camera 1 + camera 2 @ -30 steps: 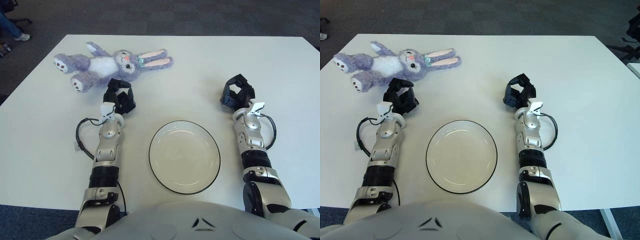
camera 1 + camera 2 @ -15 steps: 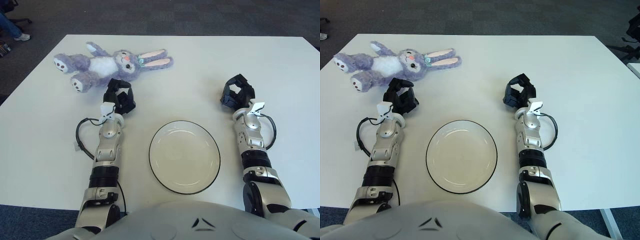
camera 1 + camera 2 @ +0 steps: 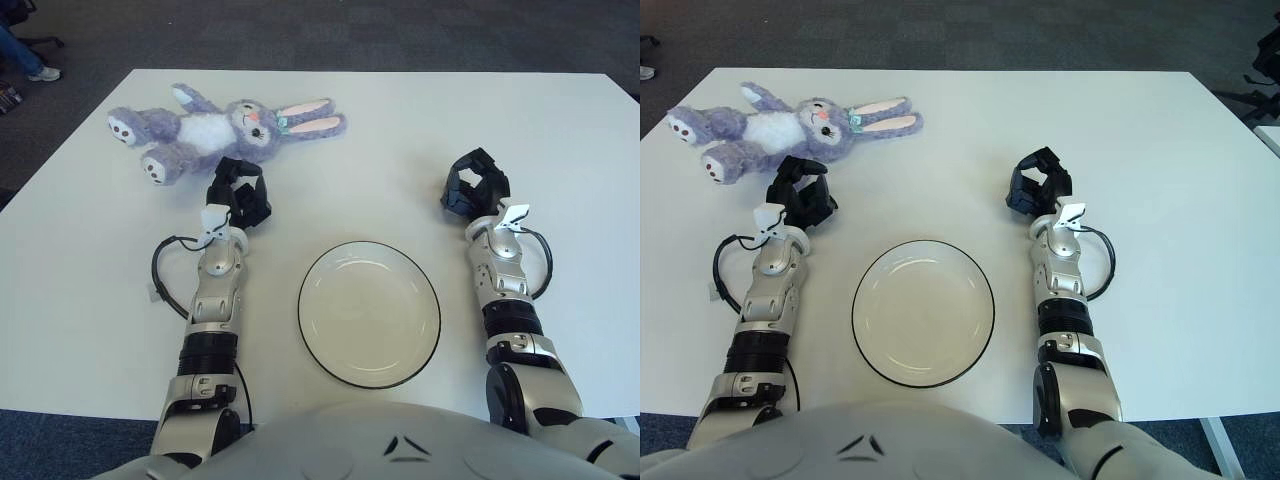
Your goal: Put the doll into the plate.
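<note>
White table (image 3: 560, 130) fills most of the scene, with dark carpet behind it. Taking the plate (image 3: 369, 313) as the landmark: it lies empty on the near middle of the table, between the two forearms. The doll (image 3: 222, 128), a purple rabbit with a white belly, lies on its back well beyond the plate and to its left, ears pointing right, legs pointing left. The left hand (image 3: 239, 192) is beyond the plate's left side, just near of the doll's body and not touching it; its fingers are loosely curled and hold nothing. The right hand (image 3: 474, 184) shows beyond the plate's right side, also loosely curled and empty.

The grasp has not begun. I judge the risk is the soft, long shape: a pinch on only an ear or a leg could let the doll hang, swing, and land half over the plate's rim or push the plate away.
</note>
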Action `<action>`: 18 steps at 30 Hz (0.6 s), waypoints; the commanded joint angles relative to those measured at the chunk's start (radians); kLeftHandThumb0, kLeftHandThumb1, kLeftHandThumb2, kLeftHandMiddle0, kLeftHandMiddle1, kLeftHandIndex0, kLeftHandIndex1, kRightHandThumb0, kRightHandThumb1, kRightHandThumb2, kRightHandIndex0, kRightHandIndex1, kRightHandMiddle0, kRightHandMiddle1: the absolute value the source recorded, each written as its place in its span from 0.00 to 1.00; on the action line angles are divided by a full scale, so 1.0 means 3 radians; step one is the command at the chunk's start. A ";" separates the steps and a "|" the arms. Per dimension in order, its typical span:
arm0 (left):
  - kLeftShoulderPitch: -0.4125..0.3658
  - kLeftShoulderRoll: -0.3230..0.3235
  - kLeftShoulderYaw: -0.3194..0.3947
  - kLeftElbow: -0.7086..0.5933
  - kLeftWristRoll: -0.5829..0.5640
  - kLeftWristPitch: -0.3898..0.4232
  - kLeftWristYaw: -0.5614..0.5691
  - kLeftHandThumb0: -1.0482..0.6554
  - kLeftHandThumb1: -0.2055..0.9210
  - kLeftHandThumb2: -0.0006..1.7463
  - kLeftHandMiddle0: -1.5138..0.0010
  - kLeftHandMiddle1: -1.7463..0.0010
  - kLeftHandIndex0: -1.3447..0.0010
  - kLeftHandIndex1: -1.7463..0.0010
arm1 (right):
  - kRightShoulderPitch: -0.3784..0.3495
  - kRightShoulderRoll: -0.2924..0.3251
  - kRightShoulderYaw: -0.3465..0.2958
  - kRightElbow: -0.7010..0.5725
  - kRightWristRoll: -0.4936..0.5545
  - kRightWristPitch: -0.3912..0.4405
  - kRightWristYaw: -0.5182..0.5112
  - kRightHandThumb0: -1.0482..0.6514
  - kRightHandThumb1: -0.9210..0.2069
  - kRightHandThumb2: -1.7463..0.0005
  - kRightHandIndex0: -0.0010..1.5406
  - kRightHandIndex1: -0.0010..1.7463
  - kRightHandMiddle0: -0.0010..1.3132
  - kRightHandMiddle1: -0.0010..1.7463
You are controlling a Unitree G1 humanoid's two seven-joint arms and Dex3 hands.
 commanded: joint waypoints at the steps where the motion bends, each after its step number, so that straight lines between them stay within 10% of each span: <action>1: 0.0147 -0.0006 0.0008 0.0109 -0.0002 -0.0011 -0.0006 0.39 0.77 0.51 0.42 0.00 0.74 0.00 | 0.0041 -0.0003 -0.0020 0.0062 0.0009 0.0048 0.0002 0.35 0.47 0.30 0.78 1.00 0.42 1.00; 18: 0.0170 -0.0016 -0.0002 0.0082 0.0005 -0.0009 -0.0002 0.39 0.77 0.51 0.42 0.00 0.74 0.00 | 0.0061 -0.0006 -0.0025 0.0038 0.0013 0.0050 0.0011 0.35 0.47 0.30 0.78 1.00 0.42 1.00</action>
